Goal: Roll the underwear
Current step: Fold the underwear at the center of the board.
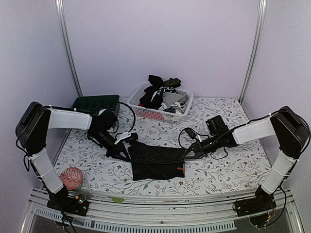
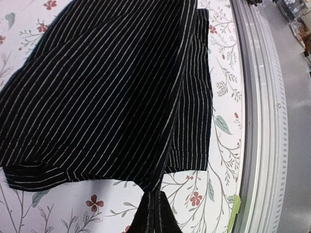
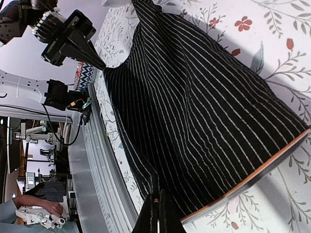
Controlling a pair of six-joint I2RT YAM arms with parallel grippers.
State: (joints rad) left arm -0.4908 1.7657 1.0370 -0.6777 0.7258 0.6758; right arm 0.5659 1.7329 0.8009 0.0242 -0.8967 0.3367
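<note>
Top view
Striped underwear point(image 1: 155, 160): black with thin pale stripes, spread flat at the middle of the bench point(image 1: 228, 170), between the two arms.
Left pincer point(image 1: 127, 155): clamped shut on the garment's left edge, low over the cloth.
Right pincer point(image 1: 187, 155): clamped shut on the right edge, opposite the other.
Orange trim point(image 1: 181, 168): a short bright strip at the garment's near right corner.
Basket point(image 1: 181, 112): white lattice, at the back of the bench, well apart from the spread garment.
Heaped underwear point(image 1: 160, 92): black, white and grey pieces piled inside the basket, some above its rim.
Green box point(image 1: 96, 104): dark, just left of the basket, behind the left arm.
Ball point(image 1: 71, 178): red and white, near left corner, beside the left arm's base.
Cables point(image 1: 187, 133): black loops on the bench next to the right arm.

Left wrist view
Striped underwear point(image 2: 107, 87): fills most of the picture, one layer folded over another along a long crease.
Left pincer point(image 2: 154, 211): jaws together, fabric edge pinched between them at the bottom.
Rail point(image 2: 262, 121): pale metal, along the bench's near edge.

Right wrist view
Striped underwear point(image 3: 194, 111): stretched taut, drawn to a point at the far side.
Right pincer point(image 3: 155, 208): closed on the near hem.
Left pincer point(image 3: 98, 64): closed on the pointed far end.
Orange trim point(image 3: 252, 177): lining the lower right edge.
</note>
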